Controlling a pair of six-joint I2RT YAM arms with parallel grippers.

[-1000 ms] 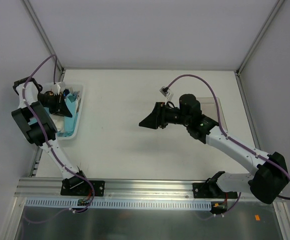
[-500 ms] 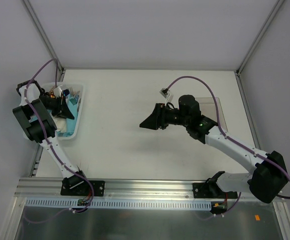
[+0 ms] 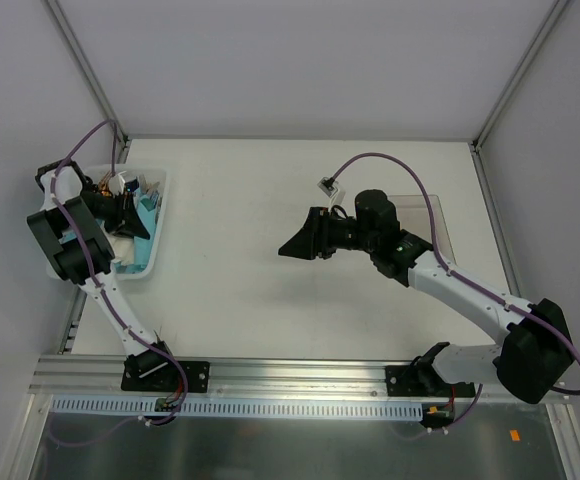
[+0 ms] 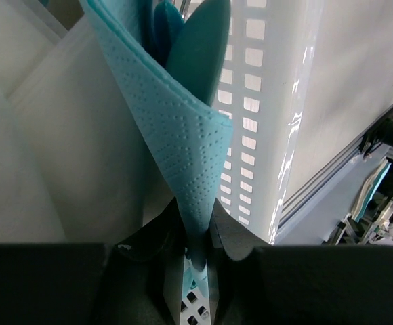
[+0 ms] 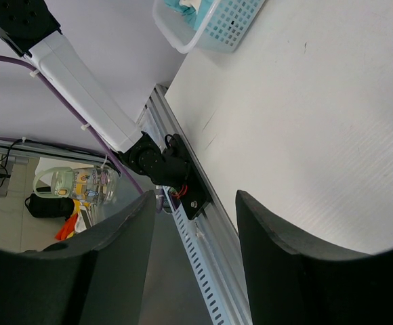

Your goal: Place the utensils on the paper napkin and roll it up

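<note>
My left gripper [image 3: 128, 214] is down inside the white mesh basket [image 3: 156, 250] at the table's left edge. In the left wrist view it [image 4: 196, 220] is shut on a fold of the thin teal paper napkin [image 4: 183, 142], which rises from the jaws. A smooth darker teal shape [image 4: 200, 47] sits behind the napkin's top; I cannot tell whether it is a utensil. No utensil shows plainly. My right gripper [image 3: 292, 247] hangs open and empty above the middle of the table, and its wrist view [image 5: 196, 271] looks past it toward the left arm's base.
White napkin stacks [image 4: 68, 169] fill the basket beside the teal one. A clear flat tray [image 3: 435, 212] lies at the back right, partly under the right arm. The basket [image 5: 217, 24] shows at the top of the right wrist view. The rail runs along the near edge.
My left wrist has barely moved inside the basket. My right gripper has stayed almost still.
</note>
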